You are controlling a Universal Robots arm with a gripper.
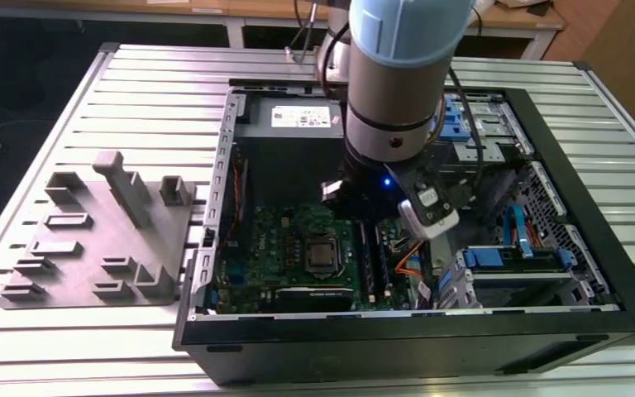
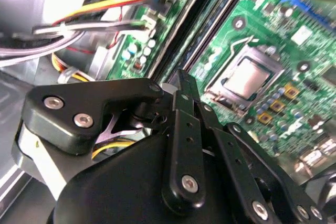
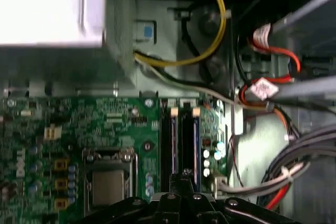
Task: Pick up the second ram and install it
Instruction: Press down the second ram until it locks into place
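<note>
Black end effector (image 2: pixel 181 85) linkages fill the near part of both wrist views, fingers drawn together over the long black memory slots (image 3: pixel 181 140); whether they pinch the second ram I cannot tell. Beyond lie the green motherboard (image 1: pixel 284 248) and its silver processor socket (image 2: pixel 247 77) (left of the slots in the exterior view). Farther off, a grey plastic tray (image 1: pixel 97 240) sits on the slatted bench (image 1: pixel 152 83).

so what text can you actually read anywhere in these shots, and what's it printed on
Only DELL can be quoted; every other bit of print is too small or blurred.
white label on the power supply: too small to read.
sticker on the white wrist module: too small to read.
white markings on the motherboard: DELL, the rest blurred.
white tag on the red cable: blurred.
</note>
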